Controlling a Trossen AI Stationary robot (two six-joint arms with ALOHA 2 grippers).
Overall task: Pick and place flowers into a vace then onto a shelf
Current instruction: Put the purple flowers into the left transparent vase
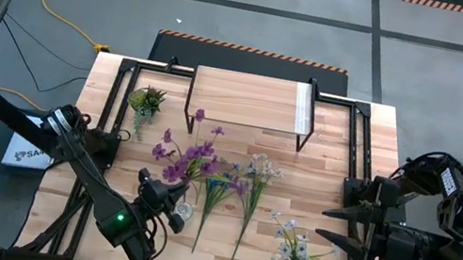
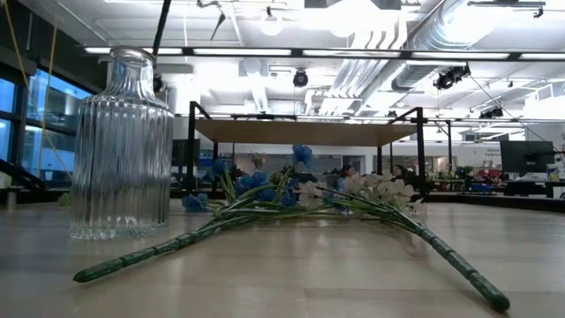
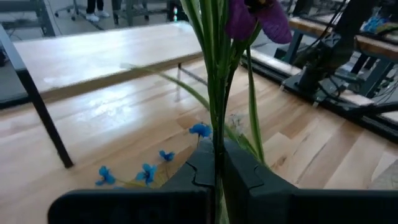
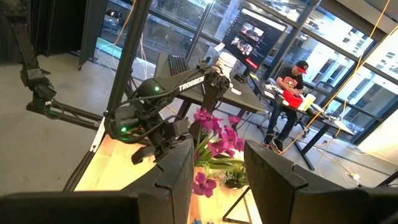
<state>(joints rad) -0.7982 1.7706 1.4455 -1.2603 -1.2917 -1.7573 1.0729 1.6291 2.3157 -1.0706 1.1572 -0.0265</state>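
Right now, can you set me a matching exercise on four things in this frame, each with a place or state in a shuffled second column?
Things:
1. purple flowers
2. left end effector
3. right end effector
4. shelf

Places or states:
A. open, holding nothing, at the table's right edge
B. standing at the table's far edge, top bare
C. stems pinched between dark fingers
D. shut, near the table's front left

Pairs: 1-C, 2-D, 3-A, 4-B

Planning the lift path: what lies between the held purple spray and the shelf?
Only bare tabletop between the purple flowers in the left end effector and the shelf, per the high view.
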